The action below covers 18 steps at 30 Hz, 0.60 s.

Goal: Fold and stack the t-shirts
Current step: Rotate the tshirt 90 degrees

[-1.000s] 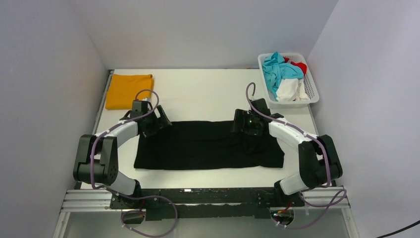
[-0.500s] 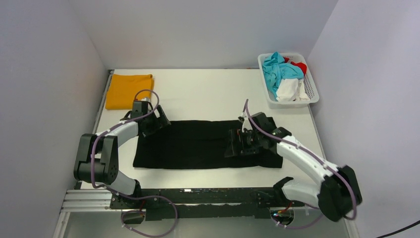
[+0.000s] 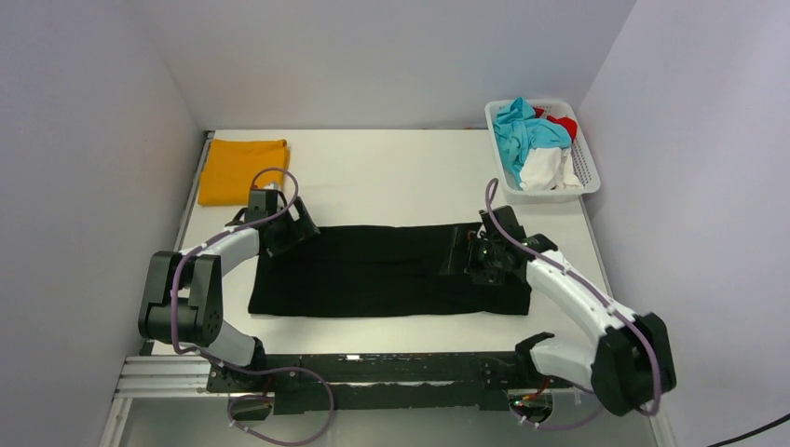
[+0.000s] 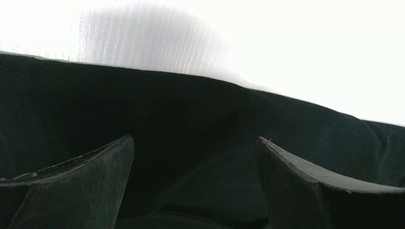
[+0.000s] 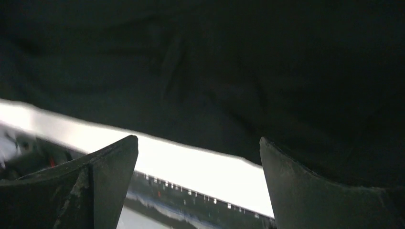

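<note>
The black t-shirt (image 3: 382, 272) lies flat as a long folded rectangle across the middle of the table. My left gripper (image 3: 296, 229) is open, low over the shirt's far left corner. In the left wrist view the gripper (image 4: 196, 139) has black cloth (image 4: 181, 109) between and beyond its fingers. My right gripper (image 3: 466, 261) is open over the shirt's right part. In the right wrist view the gripper (image 5: 198, 138) holds nothing, with black cloth (image 5: 215, 71) beyond it. The orange-yellow t-shirt (image 3: 242, 169) lies folded at the back left.
A white lattice basket (image 3: 554, 194) with teal, white and red cloths stands at the back right. Bare white table (image 3: 391, 177) lies behind the black shirt. Walls close in on the left, back and right. The metal rail (image 3: 373, 368) runs along the near edge.
My right arm swung from the shirt's far edge toward the near left, then back right, its elbow now stretched to the right. The left arm has hardly moved.
</note>
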Tool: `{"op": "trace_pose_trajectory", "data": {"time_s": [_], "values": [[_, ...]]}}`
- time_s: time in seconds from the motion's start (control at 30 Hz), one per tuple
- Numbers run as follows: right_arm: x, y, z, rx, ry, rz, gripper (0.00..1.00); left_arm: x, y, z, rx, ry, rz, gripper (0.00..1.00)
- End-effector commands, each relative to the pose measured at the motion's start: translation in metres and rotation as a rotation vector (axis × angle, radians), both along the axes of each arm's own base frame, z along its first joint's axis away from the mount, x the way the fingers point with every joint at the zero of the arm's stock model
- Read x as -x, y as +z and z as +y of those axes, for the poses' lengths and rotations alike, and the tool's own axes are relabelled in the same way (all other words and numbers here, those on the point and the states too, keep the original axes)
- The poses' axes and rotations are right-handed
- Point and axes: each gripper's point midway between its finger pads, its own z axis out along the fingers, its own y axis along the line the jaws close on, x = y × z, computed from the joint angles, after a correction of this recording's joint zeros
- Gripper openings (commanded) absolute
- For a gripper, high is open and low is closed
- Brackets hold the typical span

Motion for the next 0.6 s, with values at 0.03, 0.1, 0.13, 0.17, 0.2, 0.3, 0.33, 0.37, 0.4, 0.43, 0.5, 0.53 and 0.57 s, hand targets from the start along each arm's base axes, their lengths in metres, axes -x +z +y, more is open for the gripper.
{"op": "trace_pose_trajectory", "data": {"time_s": [0.03, 0.1, 0.13, 0.17, 0.2, 0.3, 0.33, 0.37, 0.4, 0.43, 0.5, 0.53, 0.57], "values": [[-0.059, -0.030, -0.007, -0.034, -0.224, -0.026, 1.00, 0.008, -0.004, 0.008, -0.024, 0.012, 0.018, 0.99], [-0.075, -0.042, -0.006, -0.021, -0.244, -0.012, 1.00, 0.011, -0.009, 0.008, -0.019, 0.019, 0.036, 1.00], [-0.082, -0.048, -0.003, -0.026, -0.249, 0.003, 1.00, 0.013, -0.012, 0.007, -0.017, 0.022, 0.045, 1.00], [-0.090, -0.051, 0.002, -0.040, -0.254, 0.013, 1.00, 0.015, -0.013, 0.008, -0.017, 0.026, 0.048, 0.99], [-0.101, -0.054, 0.005, -0.052, -0.268, 0.010, 1.00, 0.016, -0.015, 0.008, -0.016, 0.027, 0.051, 1.00], [-0.136, -0.059, 0.014, -0.059, -0.300, -0.002, 1.00, 0.018, -0.017, 0.013, -0.041, 0.044, 0.067, 0.99], [-0.148, -0.062, 0.015, -0.052, -0.310, -0.001, 1.00, 0.016, -0.017, 0.014, -0.046, 0.048, 0.068, 1.00], [-0.160, -0.066, 0.015, -0.042, -0.323, -0.001, 1.00, 0.015, -0.016, 0.014, -0.047, 0.048, 0.068, 1.00], [-0.173, -0.070, 0.016, -0.038, -0.335, -0.007, 1.00, 0.014, -0.014, 0.013, -0.040, 0.050, 0.065, 1.00], [-0.187, -0.072, 0.017, -0.039, -0.338, -0.013, 1.00, 0.013, -0.013, 0.012, -0.030, 0.053, 0.060, 0.99], [-0.217, -0.078, 0.016, -0.033, -0.353, -0.016, 1.00, 0.011, -0.006, 0.005, 0.014, 0.057, 0.048, 0.99], [-0.233, -0.080, 0.017, -0.034, -0.353, -0.027, 1.00, 0.008, 0.000, -0.003, 0.046, 0.041, 0.034, 0.99], [-0.251, -0.081, 0.017, -0.034, -0.357, -0.043, 1.00, 0.006, 0.006, -0.010, 0.072, 0.028, 0.023, 0.99]]}}
